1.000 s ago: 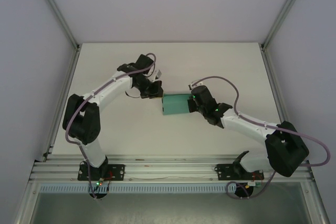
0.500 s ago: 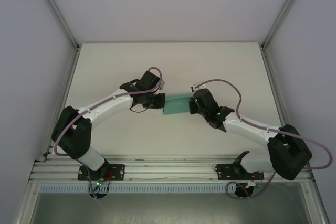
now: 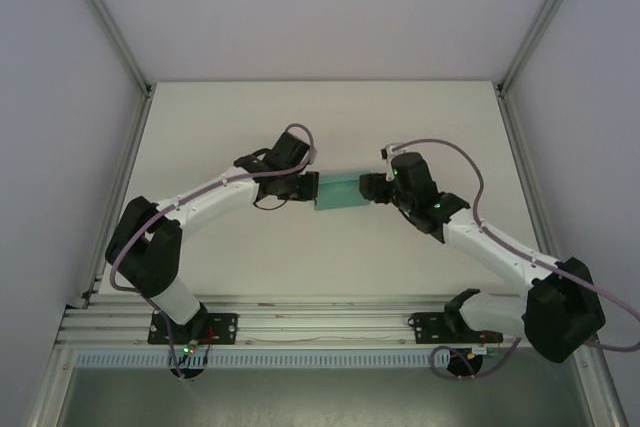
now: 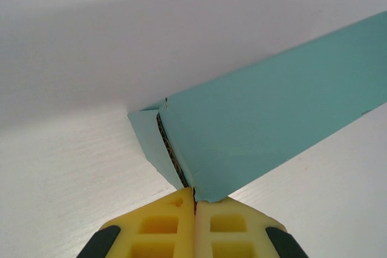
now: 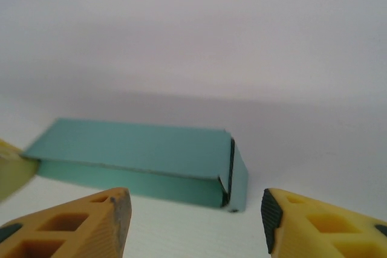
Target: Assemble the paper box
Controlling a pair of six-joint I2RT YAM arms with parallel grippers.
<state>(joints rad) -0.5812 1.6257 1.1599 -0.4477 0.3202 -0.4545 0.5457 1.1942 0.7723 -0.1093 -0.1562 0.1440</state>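
You will find the left gripper at the left end of the paper box, its fingers pressed together on a corner of the card. The paper box is held above the table. Just right of the paper box, the right gripper stands spread, clear of it.

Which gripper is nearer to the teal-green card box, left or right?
Left. The left gripper is shut on a corner of the teal-green card box; the right gripper stands open just short of its other end.
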